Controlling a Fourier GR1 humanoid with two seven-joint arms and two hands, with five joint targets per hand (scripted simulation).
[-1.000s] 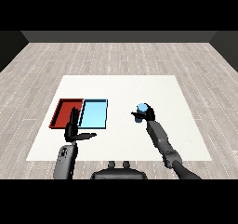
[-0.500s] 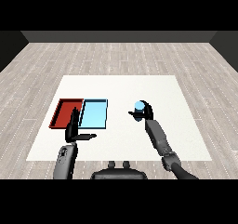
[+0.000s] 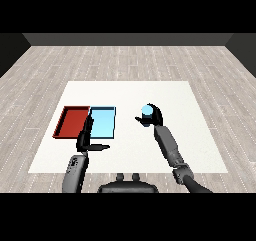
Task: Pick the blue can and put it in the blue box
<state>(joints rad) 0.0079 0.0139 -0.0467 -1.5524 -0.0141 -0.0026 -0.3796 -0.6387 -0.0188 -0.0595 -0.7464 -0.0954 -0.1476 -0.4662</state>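
The blue can [image 3: 147, 112] is held up off the white table [image 3: 175, 100], with my right hand [image 3: 154, 117] curled round it, right of the trays. The light blue tray [image 3: 102, 122] lies flat on the table's left half, with the red tray [image 3: 71, 121] touching its left side. My left hand [image 3: 87, 139] stands open over the near edge of the two trays, fingers straight and pointing up, thumb sticking out to the right. Nothing lies in either tray.
Grey plank floor surrounds the table on all sides. White tabletop stretches between the blue tray and my right hand, and further out to the right edge.
My right hand has carried the blue can a little to the left, toward the blue tray. The left hand has moved a little to the right.
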